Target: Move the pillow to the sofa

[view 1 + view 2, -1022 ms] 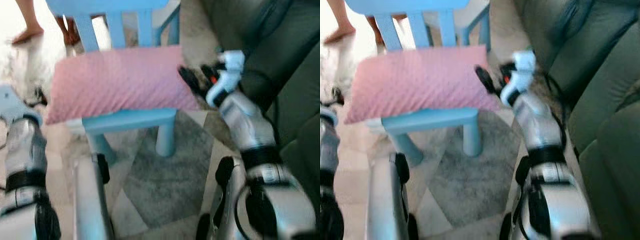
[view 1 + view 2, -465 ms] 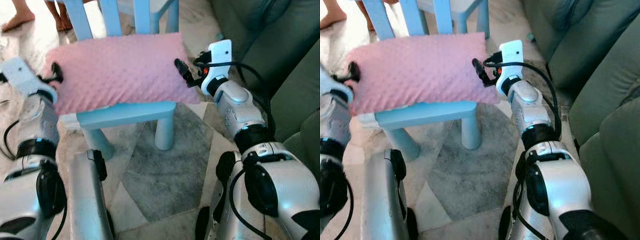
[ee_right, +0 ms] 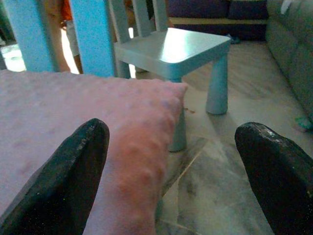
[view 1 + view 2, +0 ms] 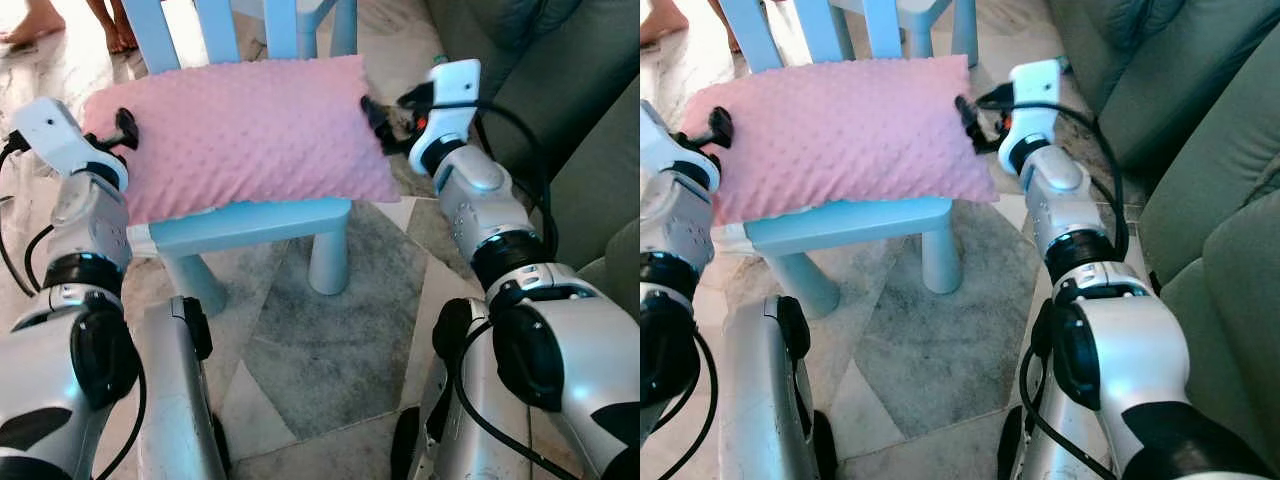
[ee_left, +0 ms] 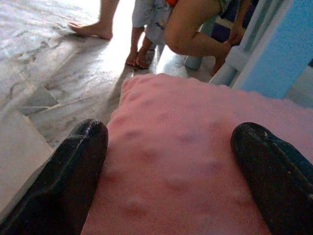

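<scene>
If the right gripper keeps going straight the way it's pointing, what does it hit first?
Probably the pink pillow: the right gripper, open, sits at its end on the blue chair.

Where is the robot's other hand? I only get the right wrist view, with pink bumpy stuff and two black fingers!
Observer: The left gripper is at the opposite end of the pink pillow, open.
Child: What's the pillow sitting on?
Observer: A small blue chair, on its seat.
Child: Is the sofa far?
Observer: The green sofa is on the robot's right, just past the right gripper.
Child: Anyone there?
Observer: The left wrist view shows a person's bare legs beyond the pillow.
</scene>
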### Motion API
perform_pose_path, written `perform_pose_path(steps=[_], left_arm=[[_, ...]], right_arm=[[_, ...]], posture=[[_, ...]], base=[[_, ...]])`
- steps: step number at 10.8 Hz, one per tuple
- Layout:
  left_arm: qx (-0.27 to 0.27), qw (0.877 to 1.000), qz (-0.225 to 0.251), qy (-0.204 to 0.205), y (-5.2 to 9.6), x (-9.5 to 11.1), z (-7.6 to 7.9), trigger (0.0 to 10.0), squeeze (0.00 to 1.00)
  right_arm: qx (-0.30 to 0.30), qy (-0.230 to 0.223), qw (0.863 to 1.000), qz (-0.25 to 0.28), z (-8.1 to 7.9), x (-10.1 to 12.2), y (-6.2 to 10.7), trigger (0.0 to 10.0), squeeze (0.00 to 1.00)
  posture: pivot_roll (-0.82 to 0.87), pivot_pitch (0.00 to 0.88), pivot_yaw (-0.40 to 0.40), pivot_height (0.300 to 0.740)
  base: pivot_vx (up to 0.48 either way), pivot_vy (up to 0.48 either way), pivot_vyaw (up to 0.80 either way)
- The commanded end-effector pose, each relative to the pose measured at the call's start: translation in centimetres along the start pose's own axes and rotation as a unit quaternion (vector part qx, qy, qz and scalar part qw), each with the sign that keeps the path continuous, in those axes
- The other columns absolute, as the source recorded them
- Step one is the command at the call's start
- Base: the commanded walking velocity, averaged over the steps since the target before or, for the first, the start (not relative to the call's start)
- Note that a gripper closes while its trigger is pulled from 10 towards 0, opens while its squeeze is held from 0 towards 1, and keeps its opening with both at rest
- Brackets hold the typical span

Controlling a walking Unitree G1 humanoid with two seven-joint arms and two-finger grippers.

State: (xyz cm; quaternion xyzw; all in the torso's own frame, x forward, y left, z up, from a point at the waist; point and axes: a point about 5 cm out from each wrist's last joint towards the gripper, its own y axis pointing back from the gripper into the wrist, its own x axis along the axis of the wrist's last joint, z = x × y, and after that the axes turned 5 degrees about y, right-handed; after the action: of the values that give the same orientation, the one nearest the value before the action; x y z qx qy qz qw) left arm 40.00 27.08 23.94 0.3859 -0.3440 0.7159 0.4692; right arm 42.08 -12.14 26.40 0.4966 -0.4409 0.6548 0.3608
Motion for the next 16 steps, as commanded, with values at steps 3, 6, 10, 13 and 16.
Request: perform_pose_path(steps=[3,6,10,13,16], left_arm=[[0.011,0.999,-0.018,0.047,-0.4,0.7,-0.1,10.0,0.00],[0.017,0.994,-0.081,0.078,-0.3,-0.5,-0.2,10.0,0.00],[0.037,0.989,-0.120,0.081,-0.3,-0.2,-1.2,10.0,0.00],[0.047,0.993,-0.096,0.056,-0.6,1.5,-2.1,10.0,0.00],[0.072,0.990,-0.089,0.084,-0.4,1.9,-3.3,10.0,0.00]], right_arm=[[0.007,-0.045,0.999,-0.027,-0.1,-0.6,-0.1,10.0,0.00],[0.060,-0.103,0.991,-0.057,-1.7,-1.5,-0.2,10.0,0.00],[0.087,-0.133,0.985,-0.066,-1.9,-1.1,-0.4,10.0,0.00],[0.075,-0.140,0.986,-0.051,-1.0,-0.2,-0.5,10.0,0.00],[0.078,-0.135,0.987,-0.040,-0.9,0.4,-0.7,10.0,0.00]], posture=[[0.00,0.304,-0.017,0.300],[0.01,0.307,-0.014,0.300],[0.03,0.313,-0.009,0.300],[0.04,0.308,-0.009,0.300],[0.03,0.309,-0.009,0.300]], base=[[0.000,0.000,0.00],[0.000,0.000,0.00],[0.000,0.000,0.00],[0.000,0.000,0.00],[0.000,0.000,0.00]])
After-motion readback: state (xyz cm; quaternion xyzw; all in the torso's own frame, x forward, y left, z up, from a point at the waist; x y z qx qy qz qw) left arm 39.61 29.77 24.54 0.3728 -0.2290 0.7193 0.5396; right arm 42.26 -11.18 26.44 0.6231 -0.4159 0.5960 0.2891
